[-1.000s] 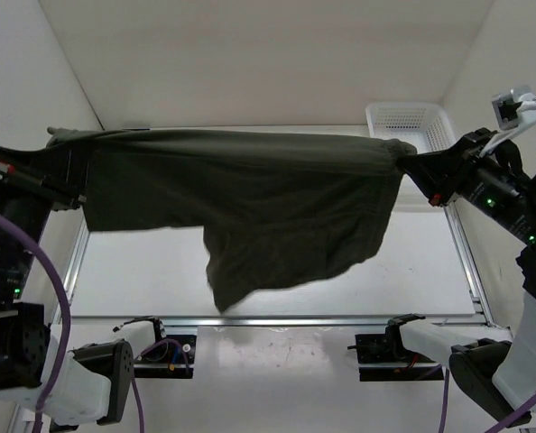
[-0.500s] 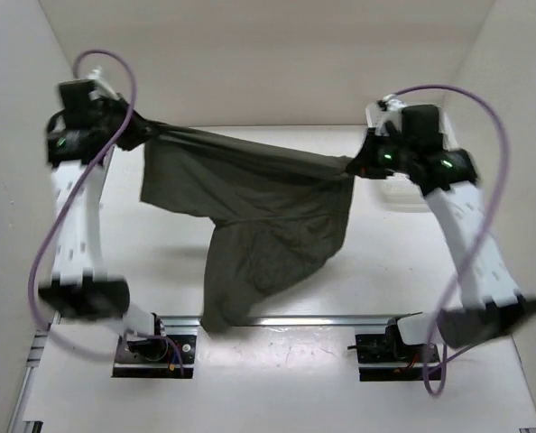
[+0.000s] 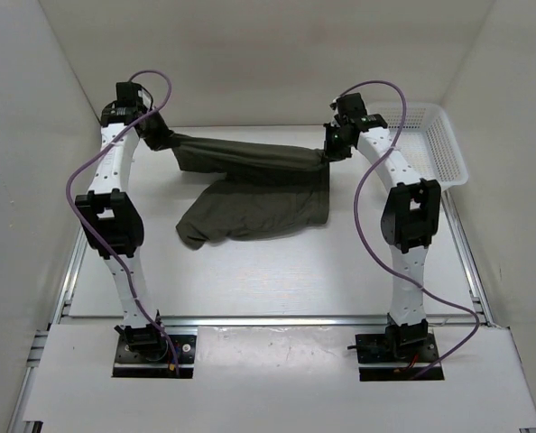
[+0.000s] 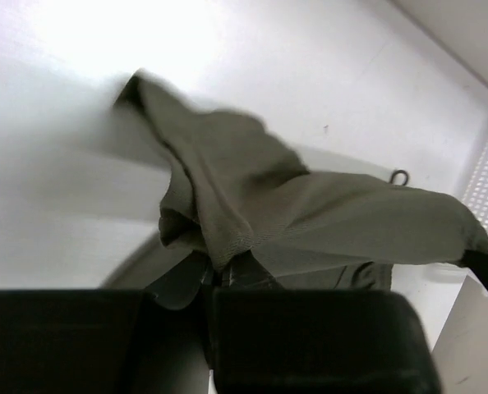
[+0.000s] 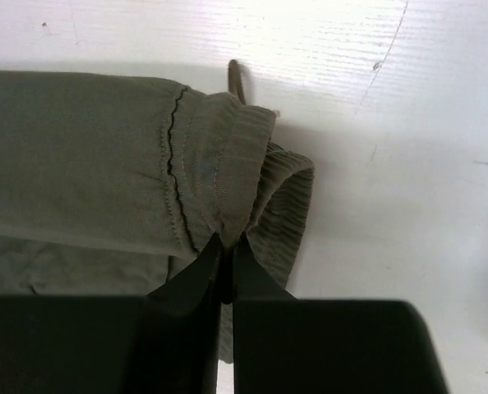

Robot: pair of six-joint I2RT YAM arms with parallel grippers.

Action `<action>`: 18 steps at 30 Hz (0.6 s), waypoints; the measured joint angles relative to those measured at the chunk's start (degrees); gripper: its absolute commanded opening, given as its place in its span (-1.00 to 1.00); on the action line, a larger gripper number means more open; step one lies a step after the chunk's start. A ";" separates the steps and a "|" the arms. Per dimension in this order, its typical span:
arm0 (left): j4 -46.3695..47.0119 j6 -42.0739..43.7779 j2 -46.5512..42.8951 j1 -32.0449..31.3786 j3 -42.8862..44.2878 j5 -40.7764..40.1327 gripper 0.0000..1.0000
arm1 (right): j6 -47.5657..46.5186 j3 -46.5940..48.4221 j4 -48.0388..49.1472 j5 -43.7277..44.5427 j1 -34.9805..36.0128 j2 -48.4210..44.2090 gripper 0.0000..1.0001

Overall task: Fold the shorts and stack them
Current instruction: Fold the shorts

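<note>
Since 0.5 s ago both arms have reached forward and gone lower, and the shorts [image 3: 250, 185] have come down with them. They no longer hang above the near rail [image 3: 277, 319]. They are now spread over the far middle of the table [image 3: 277, 271].

A white mesh basket [image 3: 435, 135] stands in the far right corner, beside the right arm and apart from the fabric. 1 purple cable [image 3: 87, 180] loops along the left arm and another along the right. Nothing lies on the shorts, and the 2 arms stand at their 2 ends.

The table is white and matte, with plain white walls on 3 sides. The metal rail carries both arm bases at the near edge.

The long axis of the shorts runs left to right. The waistband is the right edge, and the far edge is drawn out as a band between the 2 claws. Both legs point toward the left, and the near leg reaches further to the near left. The held edge is clear of the table.

The left gripper [image 3: 162, 140] has its fingers pressed together on a bunched leg hem. The right gripper [image 5: 226, 254] is almost fully closed and pinches the ribbed waistband at the other end. A cord loop [image 5: 237, 78] sticks out just beyond it.
</note>
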 measured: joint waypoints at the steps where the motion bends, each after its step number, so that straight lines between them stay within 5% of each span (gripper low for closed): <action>1: 0.35 0.09 -0.09 -0.24 0.79 0.00 -0.79 | 0.00 0.90 -0.04 0.07 0.00 0.83 -1.00; 10: 1.14 1.33 -2.69 -2.86 -2.64 -2.86 -0.79 | -0.28 0.22 -0.44 1.01 -0.31 0.57 -1.00; 18: 0.92 1.11 -19.52 -4.48 -23.96 -7.10 -0.79 | -0.22 -17.92 1.16 1.18 -0.31 -13.00 -1.00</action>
